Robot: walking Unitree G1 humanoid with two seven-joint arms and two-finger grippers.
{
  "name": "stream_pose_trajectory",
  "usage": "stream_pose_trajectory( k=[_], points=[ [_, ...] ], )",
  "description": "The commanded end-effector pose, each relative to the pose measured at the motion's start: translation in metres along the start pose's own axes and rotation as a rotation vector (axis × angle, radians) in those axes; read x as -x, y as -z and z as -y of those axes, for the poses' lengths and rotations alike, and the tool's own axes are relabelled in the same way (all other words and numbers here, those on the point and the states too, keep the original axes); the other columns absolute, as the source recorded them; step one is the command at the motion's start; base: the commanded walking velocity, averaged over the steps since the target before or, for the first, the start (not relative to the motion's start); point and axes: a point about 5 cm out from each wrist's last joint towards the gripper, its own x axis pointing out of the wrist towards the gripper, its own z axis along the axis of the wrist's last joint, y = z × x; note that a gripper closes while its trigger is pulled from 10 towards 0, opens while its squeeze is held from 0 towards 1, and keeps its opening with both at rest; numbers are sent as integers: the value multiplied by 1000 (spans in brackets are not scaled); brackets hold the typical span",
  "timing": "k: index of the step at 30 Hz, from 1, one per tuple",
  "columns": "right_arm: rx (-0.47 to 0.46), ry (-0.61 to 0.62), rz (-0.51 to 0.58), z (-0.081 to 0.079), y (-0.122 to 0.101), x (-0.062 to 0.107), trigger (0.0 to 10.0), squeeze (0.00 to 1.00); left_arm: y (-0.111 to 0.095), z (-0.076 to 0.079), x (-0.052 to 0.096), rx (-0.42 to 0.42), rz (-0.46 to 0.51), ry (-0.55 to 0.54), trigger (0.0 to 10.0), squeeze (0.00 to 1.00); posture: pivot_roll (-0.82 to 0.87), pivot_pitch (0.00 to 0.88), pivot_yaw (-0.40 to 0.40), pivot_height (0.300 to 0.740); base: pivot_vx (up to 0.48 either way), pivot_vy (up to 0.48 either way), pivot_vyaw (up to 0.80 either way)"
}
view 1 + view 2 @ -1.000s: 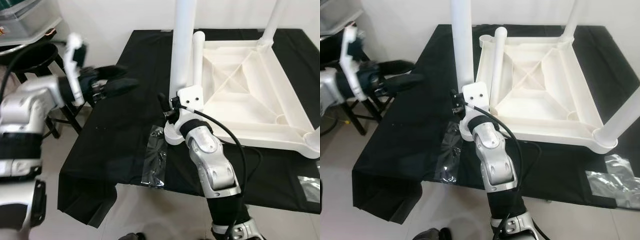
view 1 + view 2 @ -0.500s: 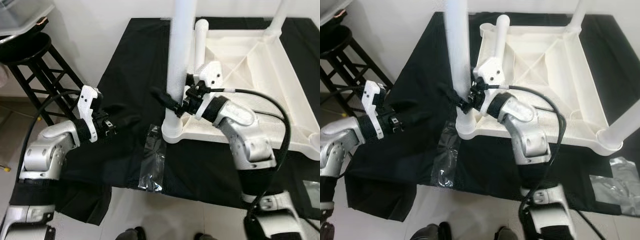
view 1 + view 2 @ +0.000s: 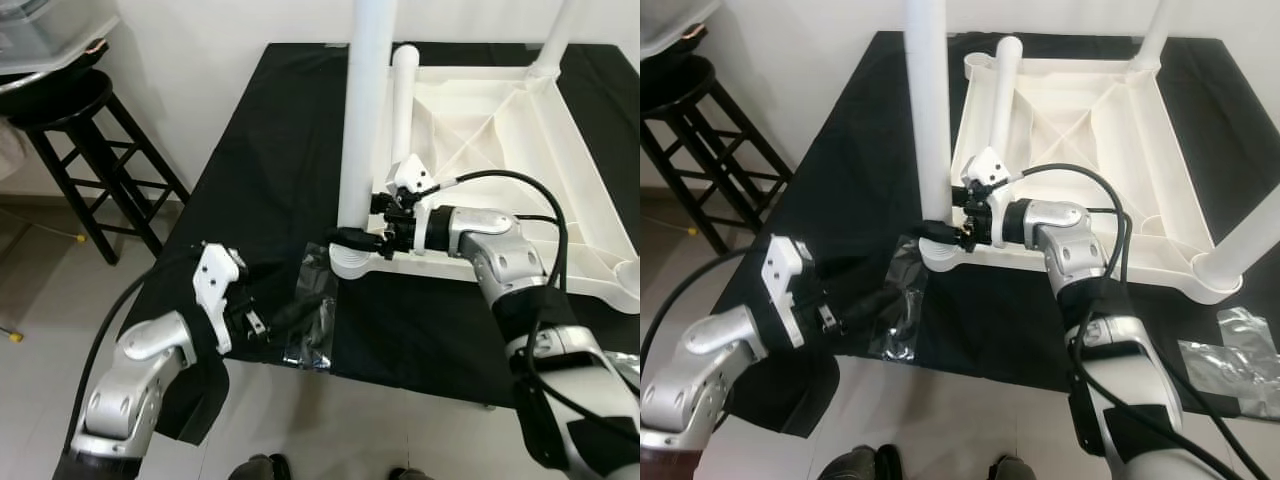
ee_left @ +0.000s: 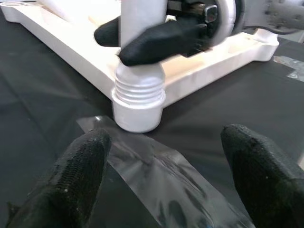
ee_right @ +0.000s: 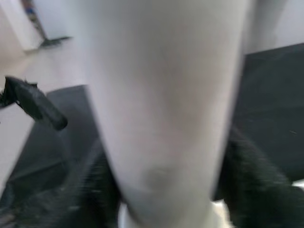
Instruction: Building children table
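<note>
My right claw [image 3: 352,238] clamps the upright white leg [image 3: 366,110] at its corner socket on the upturned table [image 3: 500,120]. My left claw [image 4: 161,175] hangs wide above clear tape [image 3: 310,320] on the black tabletop [image 3: 260,170]. The leg's top is cut off.

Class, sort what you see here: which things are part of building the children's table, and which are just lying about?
Part of the job:
upturned white tabletop
upright white leg held by right gripper
loose white leg lying in the tabletop

Just lying about:
black stool
clear plastic wrap, near left gripper
black cloth
</note>
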Motion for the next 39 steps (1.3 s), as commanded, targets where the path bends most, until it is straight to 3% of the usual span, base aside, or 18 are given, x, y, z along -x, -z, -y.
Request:
stream_pose_trajectory(
  k=[1,8,10,15,16,17,18,21,22,23,28,29,31,32,33,36,37,39],
  points=[
    [-2,-29,17,-1,0,-2,0,0,1,8,2,-14,-7,31,10000,0,98,185,31,740,0,0,0],
    [-5,-43,22,2,0,0,0,0,5,22,5,7,-16,95,10000,0,89,180,31,740,0,0,0],
    [-9,-26,15,4,5,6,0,0,8,24,6,13,-6,88,0,0,80,171,33,740,0,0,0],
    [-16,19,-9,-1,19,9,0,0,12,29,6,24,2,81,0,0,66,162,23,740,0,0,0],
    [-28,85,-30,-13,32,5,0,0,13,31,7,22,1,79,0,0,61,158,16,740,0,0,0],
    [-67,286,-66,-28,49,-6,0,0,15,32,8,26,1,75,0,0,60,159,20,740,0,0,0],
    [-201,504,-66,-60,64,-17,0,0,15,31,9,29,1,73,0,0,60,164,29,740,0,0,0],
    [-201,504,-66,-60,64,-17,0,0,15,31,9,29,1,73,0,0,60,164,29,740,0,0,0],
    [-237,665,-79,-86,67,-20,0,0,15,31,8,33,2,76,0,0,61,163,44,740,0,0,0],
    [-242,746,-72,-94,61,-20,0,0,15,29,6,39,4,88,0,0,27,138,64,740,0,0,0],
    [-169,735,-69,-84,54,-26,0,0,14,27,-2,43,17,138,0,0,41,135,40,740,0,0,0],
    [-162,736,-75,-81,53,-27,2980,0,13,26,-4,40,21,146,0,0,37,131,39,740,0,0,0],
    [-162,736,-75,-81,53,-27,2980,0,13,26,-4,40,21,146,0,0,37,131,39,740,0,0,0],
    [-162,728,-71,-77,51,-29,10000,0,12,26,-5,39,21,156,0,0,35,134,39,740,0,0,0],
    [-167,712,-52,-73,46,-29,10000,373,12,26,-6,40,21,159,2627,0,35,133,40,740,0,0,0],
    [-170,701,-38,-70,42,-29,10000,373,12,25,-7,41,22,162,2627,0,35,133,41,740,0,0,0],
    [-170,614,32,-64,28,-28,10000,1000,12,24,-8,45,22,165,10000,0,32,134,44,740,0,0,0],
    [-166,551,82,-60,18,-27,10000,1000,13,23,-9,47,22,167,10000,0,32,134,44,740,0,0,0]
  ],
)
